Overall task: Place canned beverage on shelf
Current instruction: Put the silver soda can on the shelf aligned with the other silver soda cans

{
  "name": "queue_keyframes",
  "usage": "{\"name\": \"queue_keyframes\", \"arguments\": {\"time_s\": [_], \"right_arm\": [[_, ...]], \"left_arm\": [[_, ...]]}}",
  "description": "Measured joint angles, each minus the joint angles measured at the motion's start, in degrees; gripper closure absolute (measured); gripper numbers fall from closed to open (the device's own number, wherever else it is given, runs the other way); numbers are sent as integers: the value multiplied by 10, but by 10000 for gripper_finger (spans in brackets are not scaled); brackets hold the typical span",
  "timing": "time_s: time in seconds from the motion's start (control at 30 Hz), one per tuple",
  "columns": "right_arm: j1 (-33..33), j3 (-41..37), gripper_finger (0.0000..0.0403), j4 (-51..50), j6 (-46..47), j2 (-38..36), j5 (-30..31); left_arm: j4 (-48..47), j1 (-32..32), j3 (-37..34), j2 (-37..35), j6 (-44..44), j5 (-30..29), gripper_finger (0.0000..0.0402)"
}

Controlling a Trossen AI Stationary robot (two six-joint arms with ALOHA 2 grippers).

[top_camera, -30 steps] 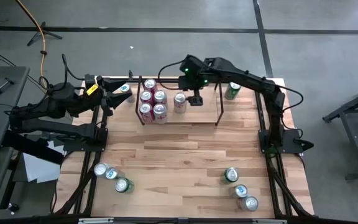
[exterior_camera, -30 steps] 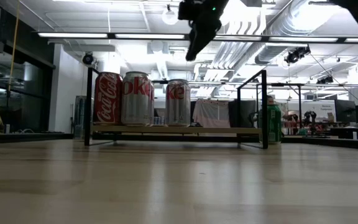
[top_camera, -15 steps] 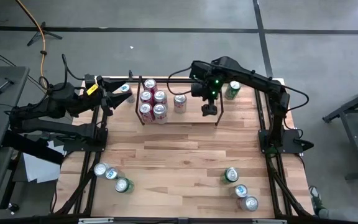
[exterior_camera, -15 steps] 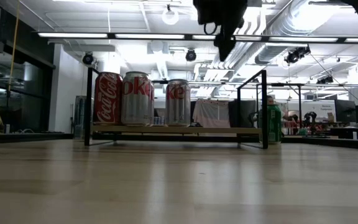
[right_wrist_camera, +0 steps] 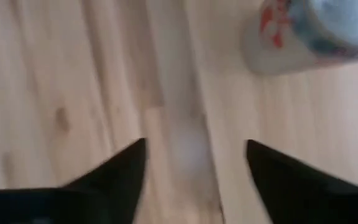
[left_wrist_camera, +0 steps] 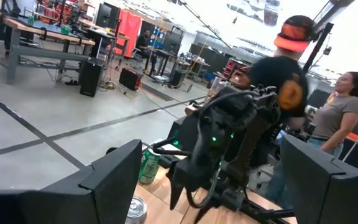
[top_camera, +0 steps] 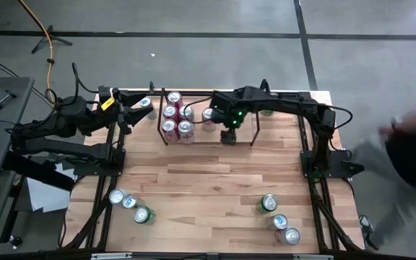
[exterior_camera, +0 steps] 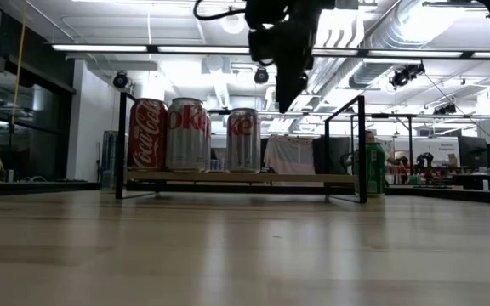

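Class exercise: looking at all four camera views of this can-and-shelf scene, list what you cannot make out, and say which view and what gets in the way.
- Right gripper: in the low view its upper part is cut off by the picture's edge.
- Can in the right wrist view: blurred and cut off, so its label is unreadable.
- Green can: in the high view the right arm hides it.
- Left gripper: fingers too small in the high view.
- Shelf: the rear cans hide behind the front ones in the low view.

Shelf (top_camera: 208,137) at table's (top_camera: 208,188) far edge, centre. Five cans (top_camera: 177,119) on shelf's left half. Three cans (top_camera: 130,203) near left front corner, three cans (top_camera: 279,217) near right front. Lone can (exterior_camera: 373,170) just beyond shelf's right end.
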Motion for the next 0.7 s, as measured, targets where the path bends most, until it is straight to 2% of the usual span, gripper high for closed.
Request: {"name": "queue_keyframes", "arguments": {"time_s": [0.13,0.2,0.33,0.43,0.53,0.7], "right_arm": [[7,-26,335,31,31,0,38],[7,-42,383,49,49,0,38],[11,-96,376,131,110,0,53],[12,-130,396,197,141,0,84],[12,-149,396,253,170,0,91],[17,-150,401,263,165,0,195]], "left_arm": [[0,0,0,0,0,-3,106],[-3,0,0,0,0,-4,106],[-3,0,0,3,0,-4,106],[-4,0,0,3,0,-4,106],[-4,0,0,7,1,-9,106],[-4,0,0,9,1,-12,106]]}}
